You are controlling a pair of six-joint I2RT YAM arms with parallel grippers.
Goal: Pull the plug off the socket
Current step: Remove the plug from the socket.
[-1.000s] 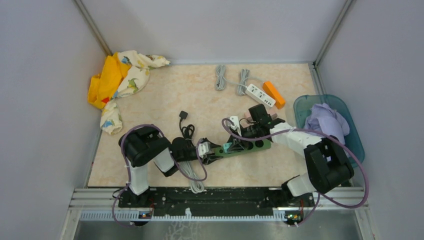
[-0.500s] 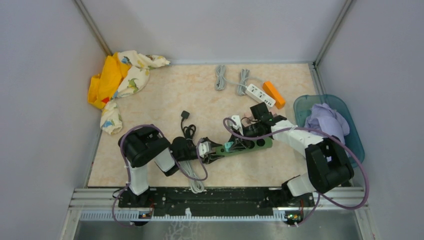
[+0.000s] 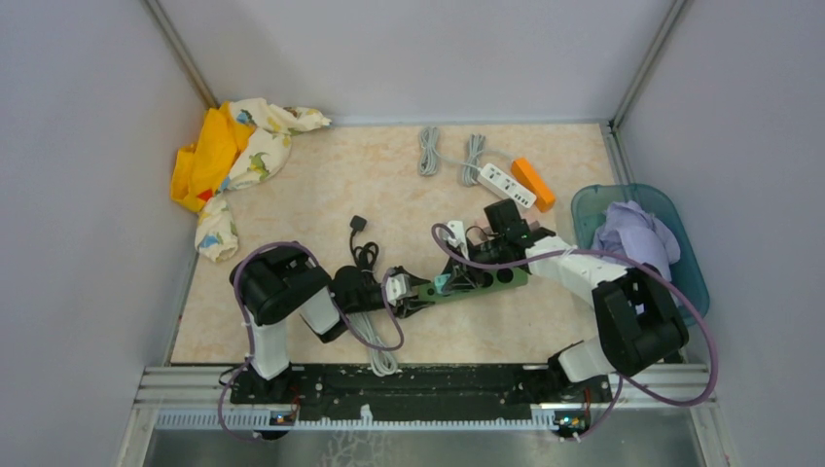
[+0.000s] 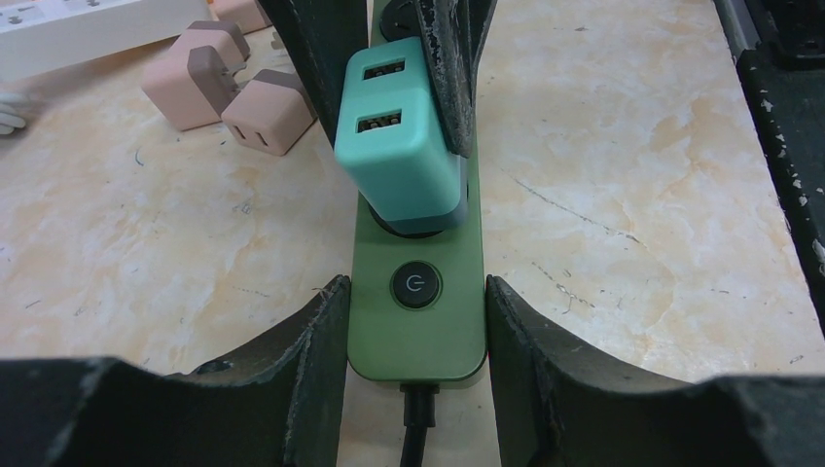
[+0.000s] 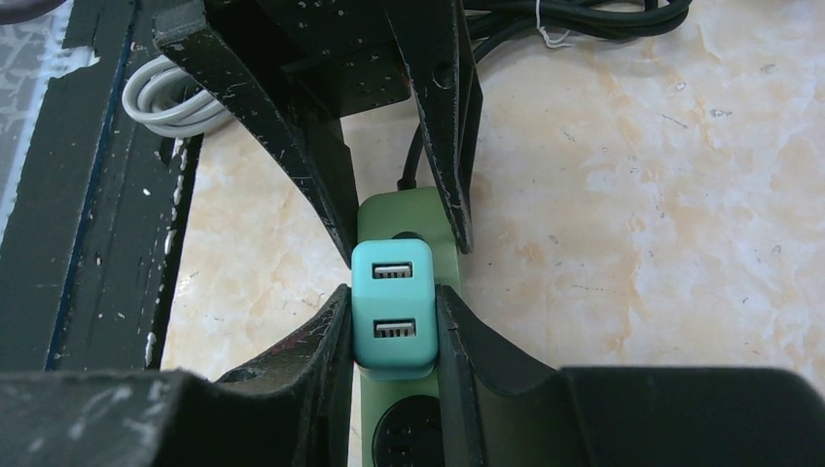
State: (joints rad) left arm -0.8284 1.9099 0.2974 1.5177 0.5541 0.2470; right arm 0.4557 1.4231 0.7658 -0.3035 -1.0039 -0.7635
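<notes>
Clutter sits mostly at the far side of the desk [image 3: 321, 185]: a white power strip [image 3: 507, 185] beside an orange block [image 3: 533, 183], two grey cable bundles [image 3: 428, 151], and a heap of yellow and patterned cloth [image 3: 229, 156] in the far left corner. A teal bin [image 3: 584, 209] at the right edge holds a lavender cloth [image 3: 632, 238]. A black cord [image 3: 366, 255] with a small plug lies near the left arm, and a white cable coil [image 3: 379, 350] rests by the bases.

The green power strip [image 4: 416, 331] lies mid-desk between the two arms, with the teal plug [image 4: 399, 146] held just above the socket next to its round switch [image 4: 415, 287].

Only the left wrist view shows two pink chargers [image 4: 270, 112] lying near the strip on one side, apart from it, and the plug's grey base held above the socket. The right wrist view shows the strip's own black cord running away behind the left arm's fingers. From above, the arms hide most of the plug.

The left end effector [image 4: 416, 292] is partly closed, both fingers pressed against the strip's long sides at the switch end. The right end effector [image 5: 392, 302] is closed narrowly on the teal plug, one finger on each side face, the USB ports facing up between them.
</notes>
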